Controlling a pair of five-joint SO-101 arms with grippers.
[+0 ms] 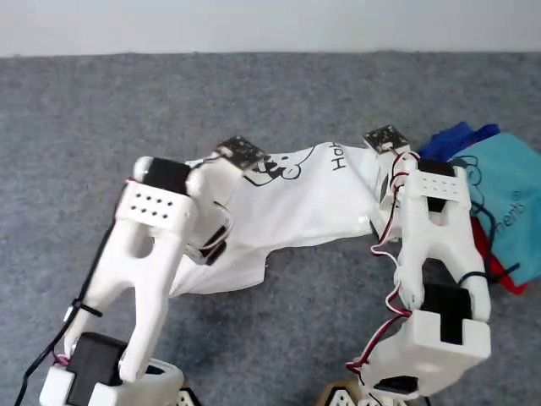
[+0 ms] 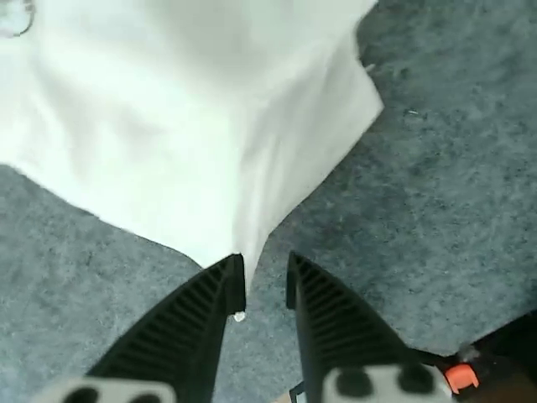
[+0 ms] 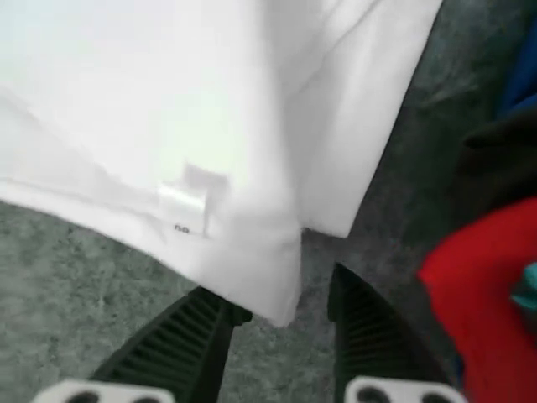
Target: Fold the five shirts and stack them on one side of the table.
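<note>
A white shirt [image 1: 296, 207] lies rumpled and unfolded at the centre of the grey surface [image 1: 127, 110]. The left gripper [image 2: 264, 273] is narrowly parted at its 8 o'clock corner. The right gripper [image 3: 285, 306] is released around its 4 o'clock hem. Blue, teal and red shirts [image 1: 499, 211] sit heaped at 3 o'clock, so the task looks barely begun. The white shirt has a dark drawing, lettering and a small tag [image 3: 193, 197].

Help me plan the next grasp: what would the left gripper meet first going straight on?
Probably the white shirt: its corner lies right before the left gripper, though depth is unclear.
</note>
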